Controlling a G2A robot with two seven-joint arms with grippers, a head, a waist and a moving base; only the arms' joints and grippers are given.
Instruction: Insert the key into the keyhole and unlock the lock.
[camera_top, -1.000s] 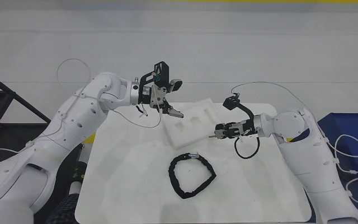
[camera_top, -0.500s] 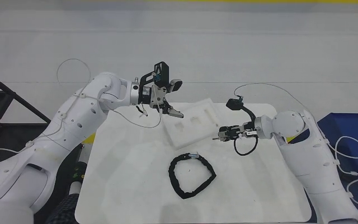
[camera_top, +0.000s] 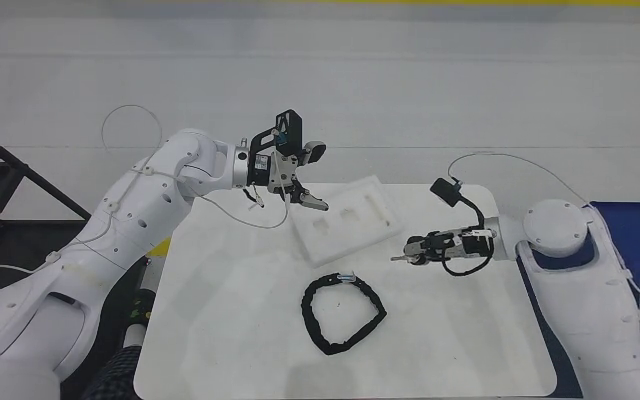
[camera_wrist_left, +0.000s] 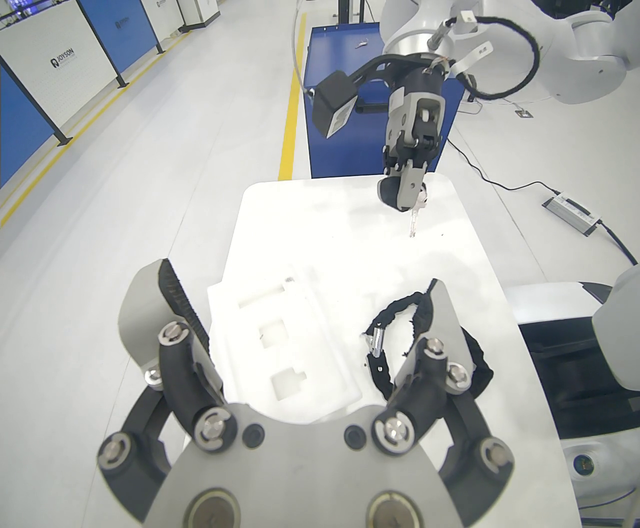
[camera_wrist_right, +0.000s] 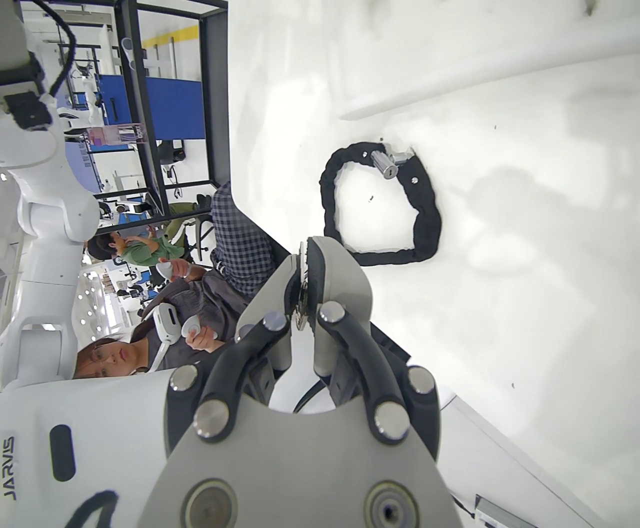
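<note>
Key (camera_wrist_left: 413, 224) sits pinched in the clenched right gripper (camera_top: 408, 256), blade poking out, over the table (camera_top: 250, 330) near the lock (camera_top: 345, 278), off to its right. The lock, a black sleeved chain loop with a steel cylinder, lies flat. A white foam tray (camera_top: 345, 218) sits just beyond the lock. The left gripper (camera_top: 312, 200) hangs spread wide, holding nothing, over the tray's far edge from the lock.
</note>
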